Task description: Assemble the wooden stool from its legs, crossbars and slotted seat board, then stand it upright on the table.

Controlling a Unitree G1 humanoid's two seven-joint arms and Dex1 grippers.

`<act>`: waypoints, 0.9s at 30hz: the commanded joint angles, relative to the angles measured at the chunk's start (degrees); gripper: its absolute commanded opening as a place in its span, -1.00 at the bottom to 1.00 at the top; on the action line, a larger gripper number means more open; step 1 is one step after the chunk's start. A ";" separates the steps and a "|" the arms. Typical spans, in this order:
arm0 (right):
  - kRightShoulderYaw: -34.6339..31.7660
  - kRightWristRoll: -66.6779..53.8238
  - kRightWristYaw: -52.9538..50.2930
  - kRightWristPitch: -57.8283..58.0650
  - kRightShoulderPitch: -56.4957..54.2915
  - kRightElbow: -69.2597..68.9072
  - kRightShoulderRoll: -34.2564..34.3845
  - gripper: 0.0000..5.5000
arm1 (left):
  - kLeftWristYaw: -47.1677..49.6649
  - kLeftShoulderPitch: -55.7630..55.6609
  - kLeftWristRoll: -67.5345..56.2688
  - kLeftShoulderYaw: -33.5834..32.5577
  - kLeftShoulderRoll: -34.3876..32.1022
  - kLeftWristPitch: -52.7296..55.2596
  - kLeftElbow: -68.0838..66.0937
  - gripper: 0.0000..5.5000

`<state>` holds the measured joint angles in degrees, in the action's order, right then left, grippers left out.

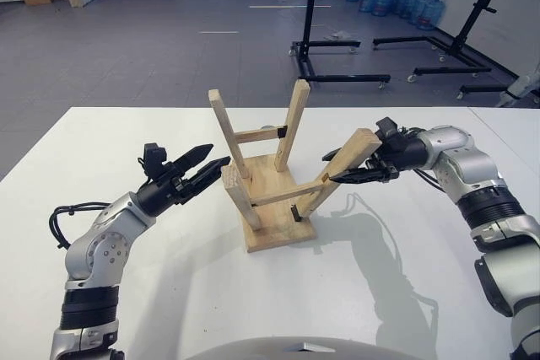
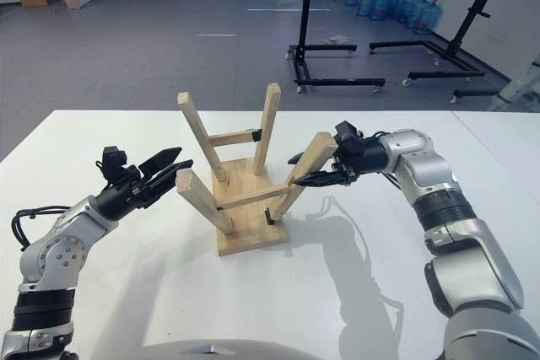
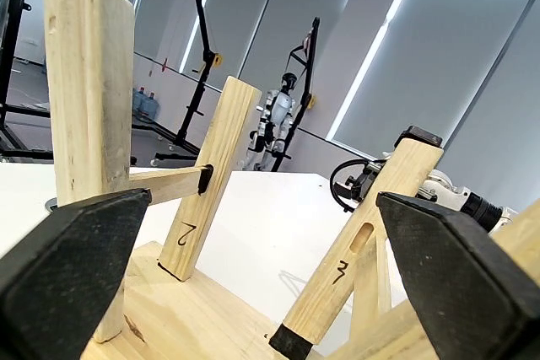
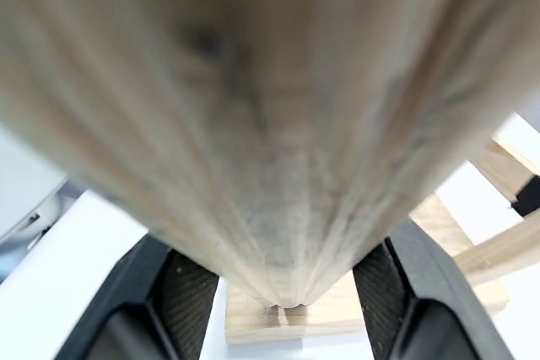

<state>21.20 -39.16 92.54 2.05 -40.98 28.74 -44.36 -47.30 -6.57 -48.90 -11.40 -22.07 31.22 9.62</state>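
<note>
White table (image 1: 101, 141): inverted stool (image 1: 270, 179) rested at centre, seat board (image 1: 283, 229) down; right gripper (image 1: 331, 168) clamped on near-right leg (image 1: 322, 190), presumably for seating; left gripper (image 1: 218, 155) spread wide beside near-left leg (image 1: 240, 198).

In the right wrist view the gripped leg (image 4: 278, 124) is a blur against the lens. It covers all but a strip of the seat board (image 4: 278, 322) and hides the tips of the right gripper's (image 1: 334, 168) fingers (image 4: 181, 288) clamped on it. In the left wrist view the lower edge cuts off the seat board's near side and the left gripper's (image 1: 218, 155) fingers (image 3: 67, 276). Above the seat board, the dark fittings (image 1: 282, 131) at the crossbar (image 1: 257, 134) ends are plain to see.
</note>
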 commanded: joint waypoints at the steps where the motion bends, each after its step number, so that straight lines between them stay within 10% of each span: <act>1: 5.39 5.87 -0.05 -2.33 0.63 1.04 -2.12 -0.26 | -0.34 -0.32 0.55 0.21 -0.21 -0.13 -0.52 0.78; 27: -1.13 8.82 -0.08 -1.35 6.54 -1.97 3.58 -0.26 | -1.09 -0.95 2.02 1.36 -0.33 -0.38 -1.71 0.78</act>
<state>17.47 -35.30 92.15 -1.28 -36.15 25.97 -41.74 -48.16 -6.63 -47.84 -10.66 -22.06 31.15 8.50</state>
